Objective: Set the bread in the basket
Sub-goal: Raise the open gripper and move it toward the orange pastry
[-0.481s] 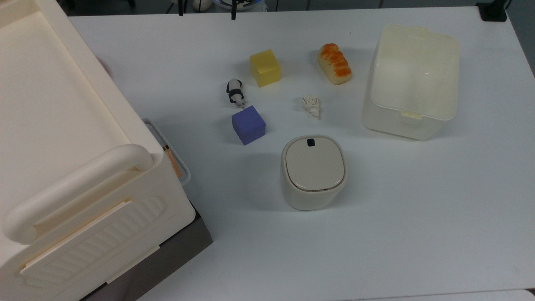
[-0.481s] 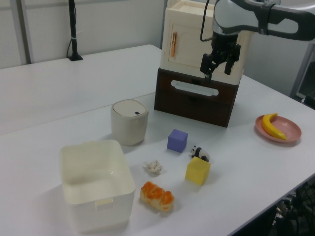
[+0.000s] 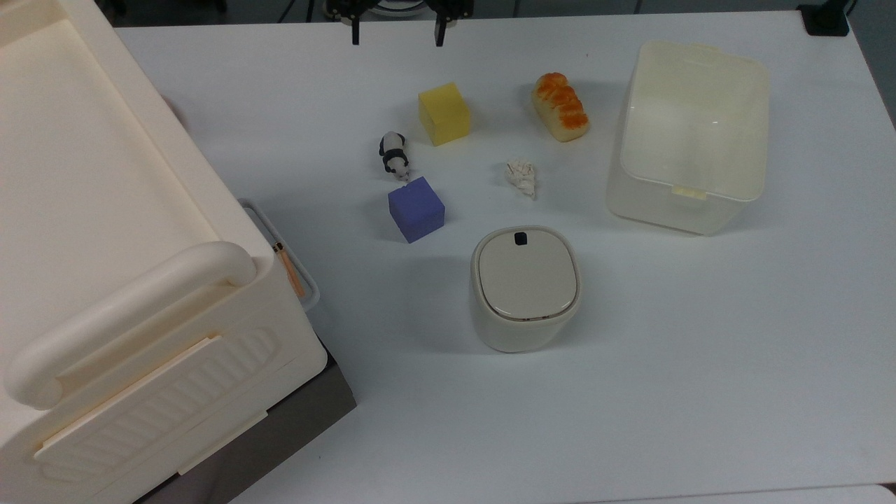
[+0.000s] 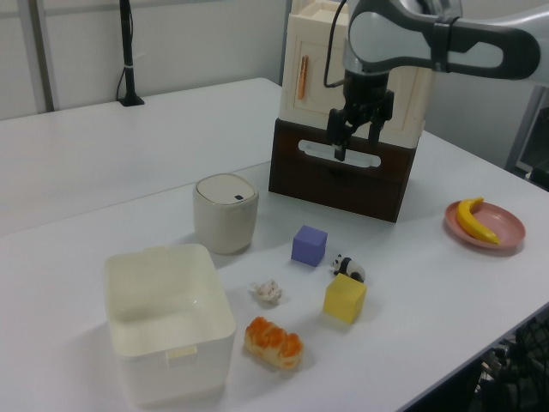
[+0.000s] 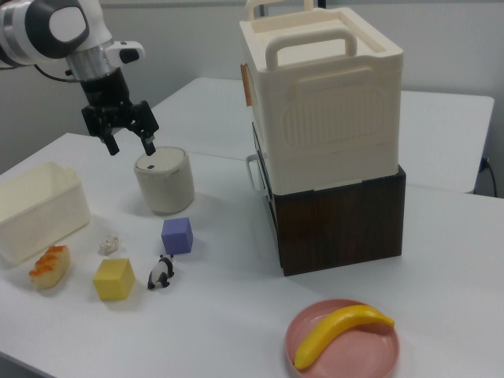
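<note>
Evidently, in the left view the bread [image 4: 274,342] is seen nearest, lying on the white counter [image 4: 103,172] just beside the basket [image 4: 169,319], untouched. It is judged light and probably soft, with a glazed top that may be slick; a hold across the pale long sides at mid-length is advised. It is noted as a small loaf, pale yellow below and lumpy orange-brown above. The basket is seen empty, cream-white and translucent, with a tab on the rim. Farther back, the gripper [image 4: 351,130] is held high above the counter, well apart from the bread, its jaws spread with nothing between them.
</note>
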Controlling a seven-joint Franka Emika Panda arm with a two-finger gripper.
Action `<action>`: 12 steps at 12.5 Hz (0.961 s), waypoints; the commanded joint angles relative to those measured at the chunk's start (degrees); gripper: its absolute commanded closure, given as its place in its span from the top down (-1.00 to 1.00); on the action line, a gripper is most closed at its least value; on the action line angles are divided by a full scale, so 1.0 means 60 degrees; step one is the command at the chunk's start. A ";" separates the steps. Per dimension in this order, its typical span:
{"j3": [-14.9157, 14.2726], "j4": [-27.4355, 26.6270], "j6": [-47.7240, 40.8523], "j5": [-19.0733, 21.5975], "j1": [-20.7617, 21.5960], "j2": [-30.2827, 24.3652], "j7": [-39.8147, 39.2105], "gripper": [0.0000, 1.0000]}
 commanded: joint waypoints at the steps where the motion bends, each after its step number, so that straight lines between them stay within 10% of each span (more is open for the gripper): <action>1: 0.0222 0.0238 -0.0118 0.0174 0.0044 0.0063 0.0513 1.00; 12: 0.0236 0.0342 -0.0133 0.0204 0.0044 0.0121 0.0513 1.00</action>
